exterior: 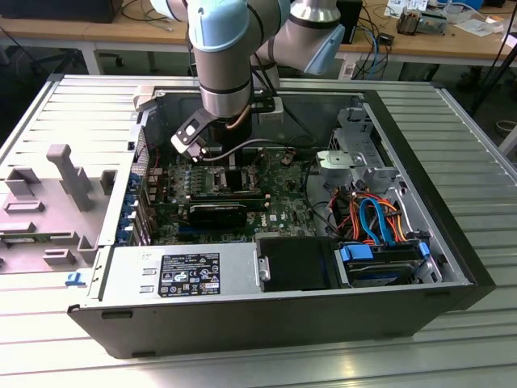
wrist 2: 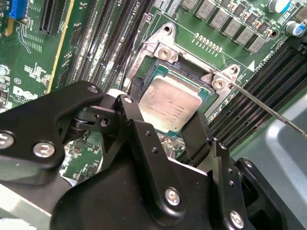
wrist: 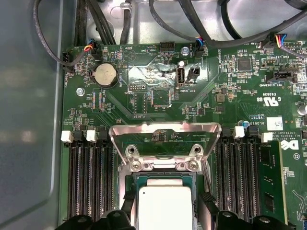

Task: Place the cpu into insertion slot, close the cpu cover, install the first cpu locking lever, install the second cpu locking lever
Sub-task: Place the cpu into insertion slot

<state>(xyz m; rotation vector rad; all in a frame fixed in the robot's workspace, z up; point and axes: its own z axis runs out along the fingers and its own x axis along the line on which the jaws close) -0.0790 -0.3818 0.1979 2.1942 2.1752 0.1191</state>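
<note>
Fingers part open around the cpu (wrist 2: 170,100), the hand (wrist 2: 170,108) is right at the insertion slot (wrist 2: 159,72), cpu cover (wrist: 165,128) open just beyond.

Silver arm (exterior: 226,81) w/ lt-blue caps; black tool (wrist 2: 165,117), silver screws.

The exterior view is looking down at an angle from outside the open case (exterior: 242,327), taking in most of the board (exterior: 279,217), with the arm (exterior: 222,48) at upper middle of the frame. Both wrist views are hanging close over the board, sharing the slot (wrist: 165,179) (wrist 2: 158,73) and cpu (wrist: 165,207) (wrist 2: 170,103): the first facing straight down, the second slanting.
</note>
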